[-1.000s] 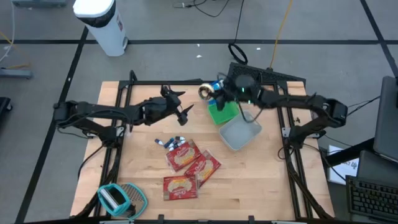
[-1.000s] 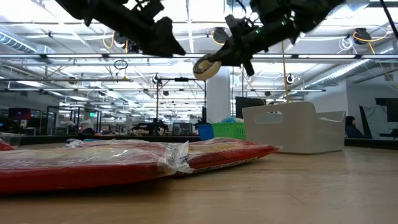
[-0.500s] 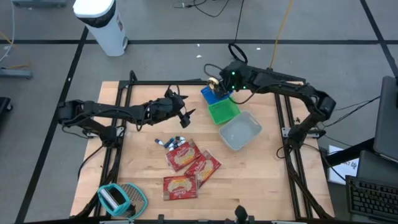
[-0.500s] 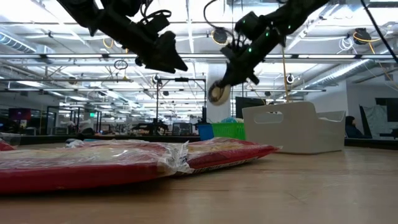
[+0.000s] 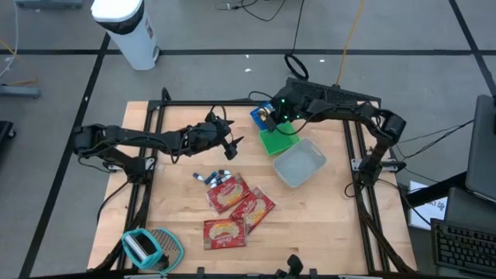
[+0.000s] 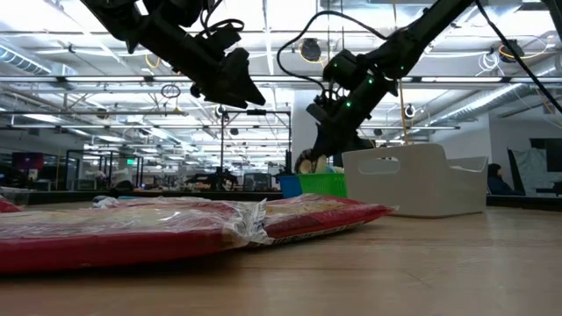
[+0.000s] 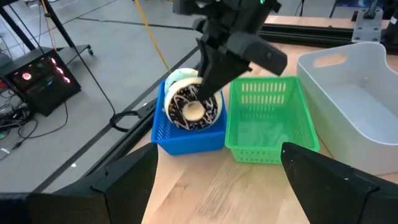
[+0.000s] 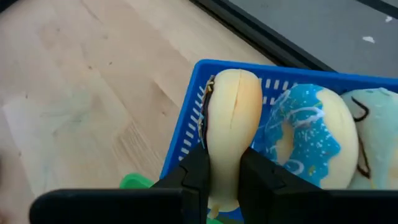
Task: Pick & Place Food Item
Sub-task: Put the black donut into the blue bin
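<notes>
Your right gripper [image 8: 222,169] pinches the donut [image 7: 191,107] over the blue basket [image 7: 186,134]; releasing askew could drop it on the rim. The left gripper [image 5: 229,146] waits spread, well apart.

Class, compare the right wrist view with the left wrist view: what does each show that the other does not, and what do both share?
Only the right wrist view shows a blue-iced donut already lying in the blue basket. Only the left wrist view shows more than a corner of the green basket, the white bin and the held donut's chocolate-sprinkled face. Both show the right gripper shut on a donut at the blue basket.
</notes>
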Controlling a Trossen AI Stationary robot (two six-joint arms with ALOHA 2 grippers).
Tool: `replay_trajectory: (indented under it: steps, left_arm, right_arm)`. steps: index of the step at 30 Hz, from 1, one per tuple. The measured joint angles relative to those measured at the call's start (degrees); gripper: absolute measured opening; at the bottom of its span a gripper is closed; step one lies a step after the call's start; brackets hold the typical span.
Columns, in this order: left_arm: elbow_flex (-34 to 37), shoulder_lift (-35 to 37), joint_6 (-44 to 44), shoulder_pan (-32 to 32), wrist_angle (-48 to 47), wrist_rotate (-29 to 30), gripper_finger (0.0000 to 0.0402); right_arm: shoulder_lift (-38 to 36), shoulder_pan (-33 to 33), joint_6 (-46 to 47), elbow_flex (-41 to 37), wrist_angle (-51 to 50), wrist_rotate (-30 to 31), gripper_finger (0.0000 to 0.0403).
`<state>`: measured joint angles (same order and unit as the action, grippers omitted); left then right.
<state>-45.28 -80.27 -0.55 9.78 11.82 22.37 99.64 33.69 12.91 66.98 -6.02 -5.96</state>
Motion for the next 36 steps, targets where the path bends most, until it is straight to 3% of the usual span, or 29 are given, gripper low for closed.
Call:
replay_trajectory:
  steps: [15, 29, 36]
  left_arm:
    - [0.01, 0.0, -1.15, 0.0, -0.03, 0.0, 0.0346]
    - [0.0, 0.0, -1.27, 0.0, -0.04, 0.02, 0.0347]
    - [0.0, 0.0, -1.5, 0.0, -0.05, 0.02, 0.0347]
  right_arm:
    - [1.55, -0.02, -0.11, -0.78, 2.41, 0.11, 0.0057]
    - [1.55, -0.02, -1.41, -0.78, 2.4, 1.14, 0.0145]
    - [1.55, -0.04, -4.23, -0.78, 2.4, 3.17, 0.017]
